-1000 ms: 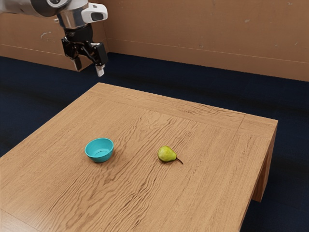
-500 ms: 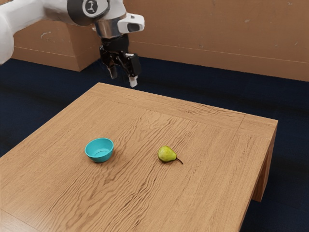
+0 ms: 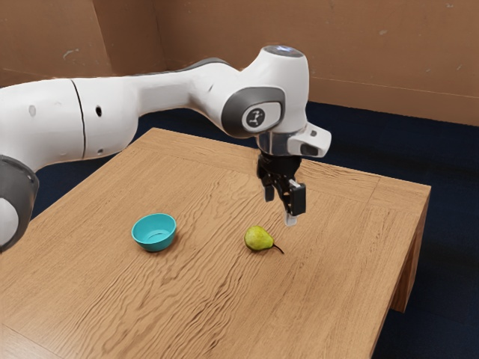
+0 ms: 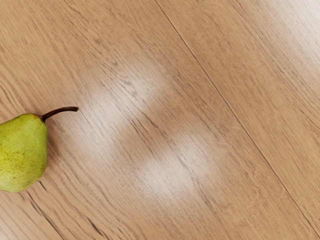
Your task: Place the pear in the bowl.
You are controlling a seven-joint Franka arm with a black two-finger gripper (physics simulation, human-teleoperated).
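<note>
The black gripper (image 3: 281, 209) hangs above the table in the exterior view, its two fingers apart with nothing between them. It is above and slightly to the exterior view's right of the pear. The green pear (image 3: 258, 238) lies on its side on the wood, its dark stem toward the exterior view's right. In the wrist view the pear (image 4: 22, 152) is partly cut off by the picture's edge, stem showing whole. A teal bowl (image 3: 155, 232) stands upright with a bare inside, to the exterior view's left of the pear and apart from it.
The wooden table (image 3: 202, 299) carries the bowl and pear. Its far edge and right edge border a dark blue floor (image 3: 449, 224). The white arm (image 3: 172, 90) reaches in from the exterior view's left, above the table's far left part. A brown wall stands behind.
My arm has swung toward the exterior view's right and lower, bringing the gripper from beyond the table's far edge to over the table near the pear. Pear and bowl have not moved.
</note>
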